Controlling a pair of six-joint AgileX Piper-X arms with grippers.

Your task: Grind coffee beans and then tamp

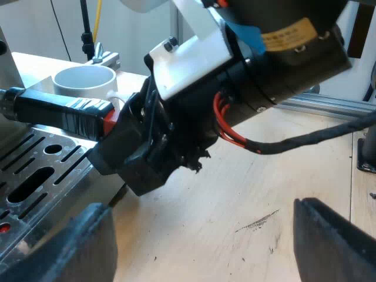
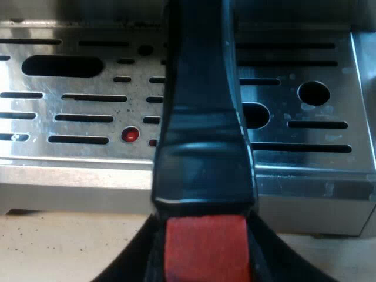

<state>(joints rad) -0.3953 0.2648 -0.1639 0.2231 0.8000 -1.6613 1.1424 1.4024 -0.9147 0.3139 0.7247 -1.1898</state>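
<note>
One glossy dark handle [image 2: 202,147]; red-tipped.

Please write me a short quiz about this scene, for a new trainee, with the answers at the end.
1. True or false: the left gripper has its fingers open.
2. What is the right gripper shut on? A) a tamper B) the handle C) a glass
3. Fill in: the handle reaches out above a slotted metal ____.
Key: 1 true; 2 B; 3 tray.
</note>
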